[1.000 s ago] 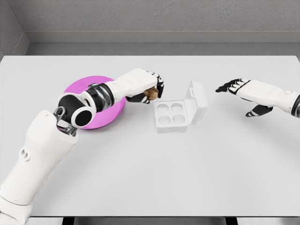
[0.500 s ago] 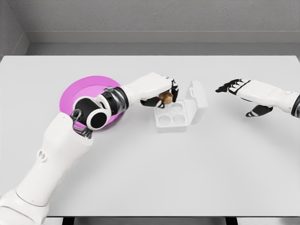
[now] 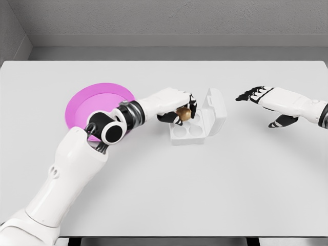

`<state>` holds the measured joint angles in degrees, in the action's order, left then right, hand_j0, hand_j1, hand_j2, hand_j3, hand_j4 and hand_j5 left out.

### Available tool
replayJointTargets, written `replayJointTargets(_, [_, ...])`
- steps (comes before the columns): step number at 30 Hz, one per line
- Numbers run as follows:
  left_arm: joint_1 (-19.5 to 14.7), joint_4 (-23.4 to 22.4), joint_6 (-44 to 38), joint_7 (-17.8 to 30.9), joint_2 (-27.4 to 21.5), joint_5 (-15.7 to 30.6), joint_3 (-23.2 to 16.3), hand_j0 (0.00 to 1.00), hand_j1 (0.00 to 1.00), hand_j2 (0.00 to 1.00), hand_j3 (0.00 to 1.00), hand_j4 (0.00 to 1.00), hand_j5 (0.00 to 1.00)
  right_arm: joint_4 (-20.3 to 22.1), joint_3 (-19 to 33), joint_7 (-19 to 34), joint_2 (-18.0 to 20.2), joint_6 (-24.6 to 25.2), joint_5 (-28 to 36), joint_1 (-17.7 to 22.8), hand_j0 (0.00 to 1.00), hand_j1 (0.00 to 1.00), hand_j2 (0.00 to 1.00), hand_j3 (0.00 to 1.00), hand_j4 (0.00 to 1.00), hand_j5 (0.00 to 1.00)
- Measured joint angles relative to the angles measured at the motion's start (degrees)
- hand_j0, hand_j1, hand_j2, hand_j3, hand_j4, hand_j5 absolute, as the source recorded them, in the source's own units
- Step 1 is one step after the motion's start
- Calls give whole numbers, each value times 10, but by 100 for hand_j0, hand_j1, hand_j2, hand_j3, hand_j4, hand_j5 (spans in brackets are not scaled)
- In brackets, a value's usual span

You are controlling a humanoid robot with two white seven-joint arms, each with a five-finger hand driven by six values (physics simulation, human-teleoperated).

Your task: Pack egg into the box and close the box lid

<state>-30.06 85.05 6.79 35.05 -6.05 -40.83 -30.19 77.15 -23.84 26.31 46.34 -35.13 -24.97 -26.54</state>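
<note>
- The left hand [image 3: 177, 105] was clamped on the egg [image 3: 183, 113], holding it right over the box's [image 3: 188, 127] back-left cup.
- The egg's long axis could not be told.
- The lid [image 3: 216, 108] stood open on the far right side.
- The right hand [image 3: 266, 100] hung spread, well apart but nearer the lid.

The left arm rises from the lower left corner, bends at a dark elbow joint, and stretches its forearm rightward toward the middle of the view. Its left hand [image 3: 177, 106] is turned palm down, the black-tipped fingers [image 3: 190, 100] curled around a small brown egg [image 3: 183, 113]. The right arm enters from the right edge, its forearm angled slightly upward to the left. The right hand [image 3: 264, 97] hangs in the air, fingers extended and relaxed, thumb dropped below, holding nothing.
</note>
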Motion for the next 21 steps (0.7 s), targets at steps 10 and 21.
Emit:
replayJointTargets(10, [3, -15, 0, 0, 8, 1, 0, 33, 33, 33, 33, 33, 33, 1, 0, 0, 0, 0, 0, 1, 100, 100, 100, 100, 100, 100])
replayJointTargets(21, [-4, -25, 0, 0, 5, 6, 2, 33, 33, 33, 33, 33, 33, 1, 0, 0, 0, 0, 0, 1, 100, 100, 100, 100, 100, 100])
